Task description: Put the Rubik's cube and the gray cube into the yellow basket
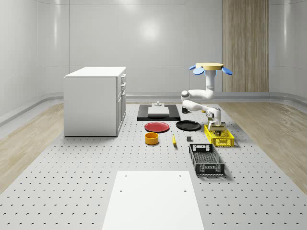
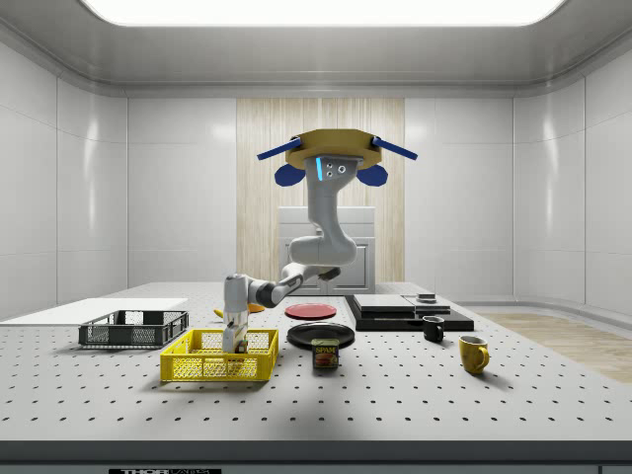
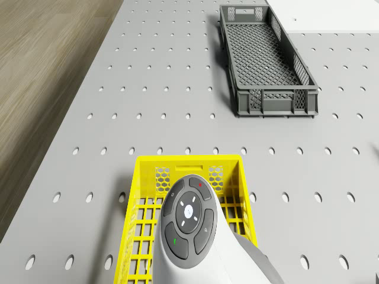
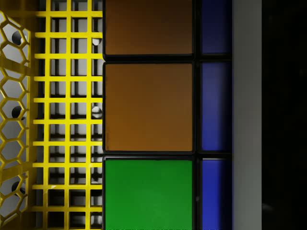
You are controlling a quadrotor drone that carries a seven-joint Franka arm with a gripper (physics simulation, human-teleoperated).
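Wrist view: gripper [image 2: 235, 346] clamps the Rubik's cube [image 4: 148, 115] inside the yellow basket [image 3: 145, 177]; rigid, light, best held by flat faces.

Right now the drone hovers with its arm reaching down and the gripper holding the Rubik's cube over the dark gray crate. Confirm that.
Not quite: the gripper is at the yellow basket, not the dark gray crate, which stands apart. The side view shows it, and the wrist view shows the Rubik's cube over the basket's yellow mesh. The drone does hover with its arm reaching down.
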